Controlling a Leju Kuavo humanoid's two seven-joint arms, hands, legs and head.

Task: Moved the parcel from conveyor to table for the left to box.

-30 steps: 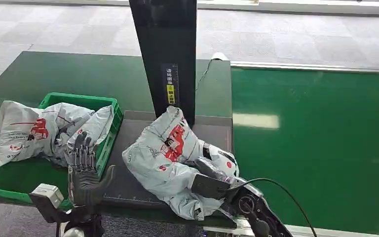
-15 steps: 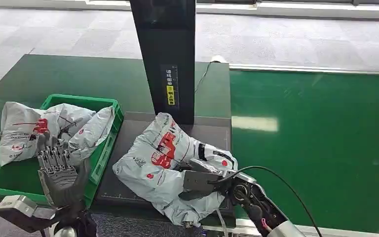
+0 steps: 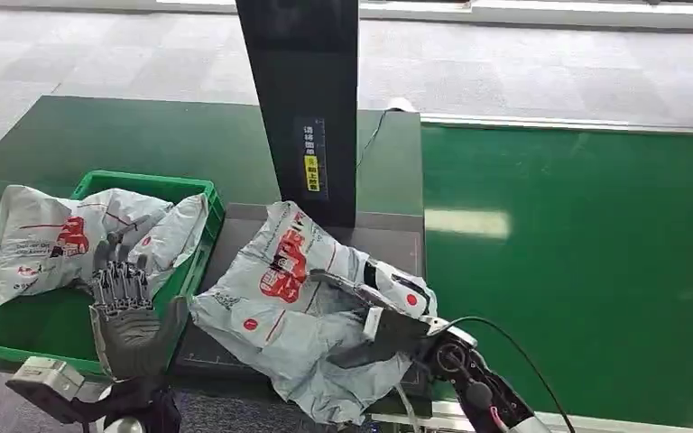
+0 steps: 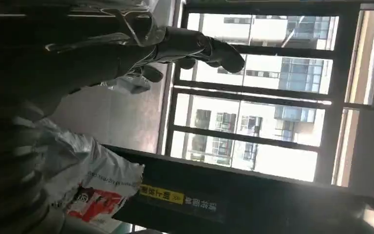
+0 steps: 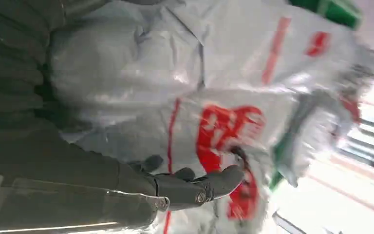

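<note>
The right hand (image 3: pixel 388 329) releases the parcel (image 3: pixel 298 307) at lower centre, likely to leave it within reach. The left hand (image 3: pixel 126 311), lower left, waits empty with fingers apart.

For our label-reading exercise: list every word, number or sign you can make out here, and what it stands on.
Black post, dark label with white characters and a yellow strip: too small to read.
Parcel on the table, red printed marks and small dark print: unreadable.
Parcel in the green crate, red logo and fine print: blurred.

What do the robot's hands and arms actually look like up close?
The left hand is dark grey with ribbed, segmented fingers and a thick thumb, on a black wrist with a pale grey box. The right hand is similar, with a dark flat cover. A black cable loops over its wrist.
</note>
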